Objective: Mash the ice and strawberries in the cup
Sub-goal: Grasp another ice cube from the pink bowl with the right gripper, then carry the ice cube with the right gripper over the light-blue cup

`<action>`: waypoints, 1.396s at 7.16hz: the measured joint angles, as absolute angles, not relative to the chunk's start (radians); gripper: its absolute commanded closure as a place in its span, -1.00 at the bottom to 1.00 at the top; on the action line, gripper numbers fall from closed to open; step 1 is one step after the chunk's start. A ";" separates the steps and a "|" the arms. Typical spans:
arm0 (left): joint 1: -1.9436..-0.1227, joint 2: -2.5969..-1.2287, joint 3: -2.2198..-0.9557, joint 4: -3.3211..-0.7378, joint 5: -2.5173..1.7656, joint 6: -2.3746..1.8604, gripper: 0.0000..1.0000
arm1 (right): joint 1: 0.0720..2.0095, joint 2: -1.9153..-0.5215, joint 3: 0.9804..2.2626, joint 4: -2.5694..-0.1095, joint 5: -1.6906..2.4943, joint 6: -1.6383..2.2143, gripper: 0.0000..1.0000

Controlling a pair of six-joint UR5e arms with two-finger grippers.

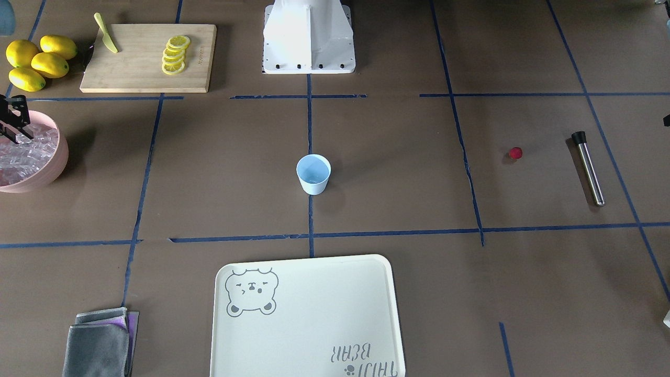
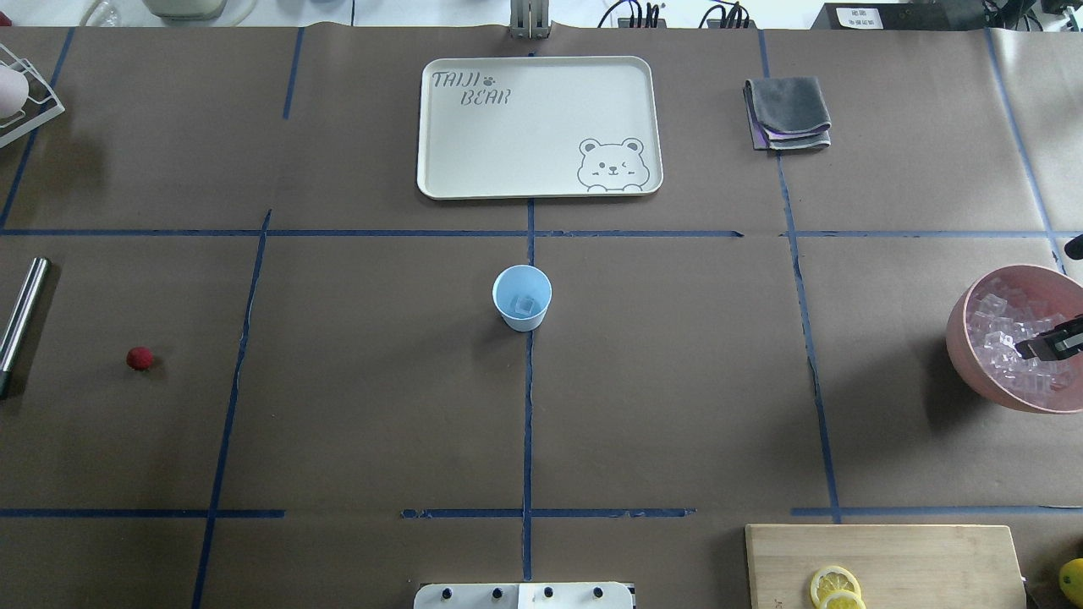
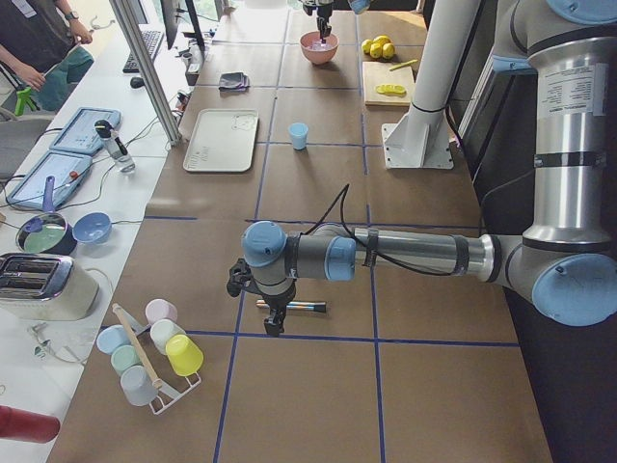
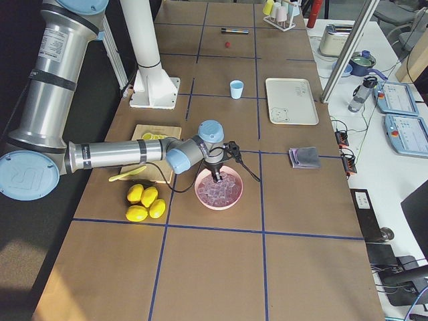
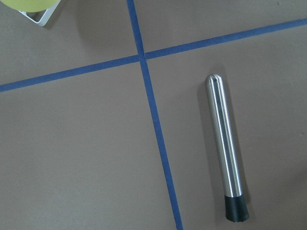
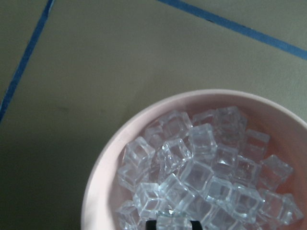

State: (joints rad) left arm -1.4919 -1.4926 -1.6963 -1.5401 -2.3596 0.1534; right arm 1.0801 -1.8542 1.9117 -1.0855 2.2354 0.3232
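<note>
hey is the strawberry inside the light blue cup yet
No, the small dark-red strawberry lies on the brown table, well apart from the light-blue plastic cup.

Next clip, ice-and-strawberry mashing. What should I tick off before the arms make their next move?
1. Cup upright, mouth clear: ok.
2. Ice cube inside the cup: ok.
3. Right claw over the ice in the pink bowl: ok.
4. Right claw gripping a cube: ok.
5. Strawberry in the cup: not ok, it lies outside, near the steel muddler.
6. Left claw, above the muddler, open or shut: open.
</note>
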 measured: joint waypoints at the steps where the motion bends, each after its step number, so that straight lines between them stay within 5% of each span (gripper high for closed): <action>1: -1.492 -1.493 -1.697 -1.540 -2.360 0.153 -1.00 | 1.102 -1.815 1.922 -1.115 2.240 0.327 1.00; 5: -1.492 -1.494 -1.699 -1.542 -2.361 0.155 -1.00 | 1.039 -1.321 1.924 -1.647 2.225 0.372 1.00; 10: -1.493 -1.495 -1.700 -1.565 -2.361 0.154 -1.00 | 0.792 -0.905 1.788 -1.764 2.076 0.822 1.00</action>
